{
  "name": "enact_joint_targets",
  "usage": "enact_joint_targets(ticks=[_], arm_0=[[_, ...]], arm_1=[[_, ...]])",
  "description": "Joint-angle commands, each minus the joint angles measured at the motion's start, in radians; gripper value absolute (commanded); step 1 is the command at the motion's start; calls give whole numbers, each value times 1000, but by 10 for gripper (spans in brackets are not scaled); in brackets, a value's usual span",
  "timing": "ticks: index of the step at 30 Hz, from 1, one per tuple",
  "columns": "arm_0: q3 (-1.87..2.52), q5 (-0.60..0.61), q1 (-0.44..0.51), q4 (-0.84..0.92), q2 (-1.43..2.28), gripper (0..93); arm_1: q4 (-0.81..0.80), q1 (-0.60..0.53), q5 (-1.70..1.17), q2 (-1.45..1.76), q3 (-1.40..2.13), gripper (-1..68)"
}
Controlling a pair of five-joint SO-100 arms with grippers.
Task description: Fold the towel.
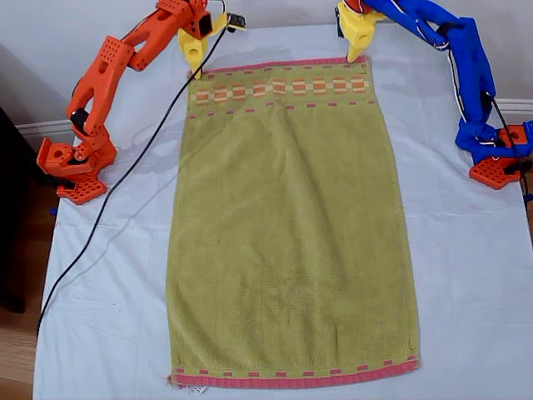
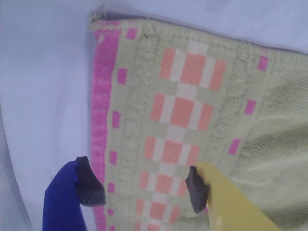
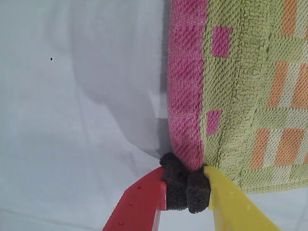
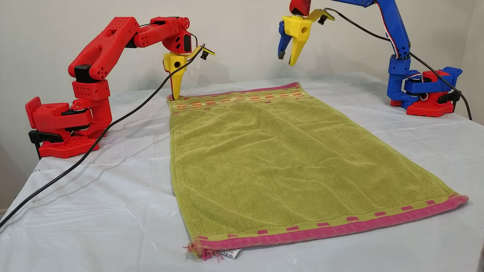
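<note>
Covering the tabletop is a white sheet (image 1: pixel 108 333), and on it the towel (image 1: pixel 291 233) lies flat and fully spread, an olive-green rectangle filling the middle of the exterior view. Its checked orange and cream band (image 1: pixel 279 87) runs along the end at 12 o'clock in that view, with a pink hem (image 1: pixel 296 381) at the 6 o'clock end.

A red arm (image 1: pixel 100 92) stands at about 10 o'clock in the exterior view, and a blue arm (image 1: pixel 470 75) at about 2 o'clock.

A black cable (image 1: pixel 125 183) trails from the red arm across the sheet towards 8 o'clock.

My second gripper (image 3: pixel 186 188), on the red arm, is pressed together on the towel's pink hem at the far corner, at 11 o'clock in the exterior view. My first gripper (image 2: pixel 144 190), on the blue arm, hangs spread above the other far corner, at 1 o'clock, clear of the cloth.

A small white label (image 4: pixel 231 254) pokes from under the near hem in the other view; its print is too small to read.
</note>
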Motion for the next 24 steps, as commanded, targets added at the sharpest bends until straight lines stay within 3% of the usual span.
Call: enact_joint_targets(ticks=[1,12,24], arm_0=[[-74,5,-29,5,135,1],[-44,17,-20,5,137,1],[-3,15,-18,5,149,1]], arm_1=[[-5,48,-25,-34,-173,380],[-5,144,-37,-201,-288,380],[-5,117,107,-322,-310,380]])
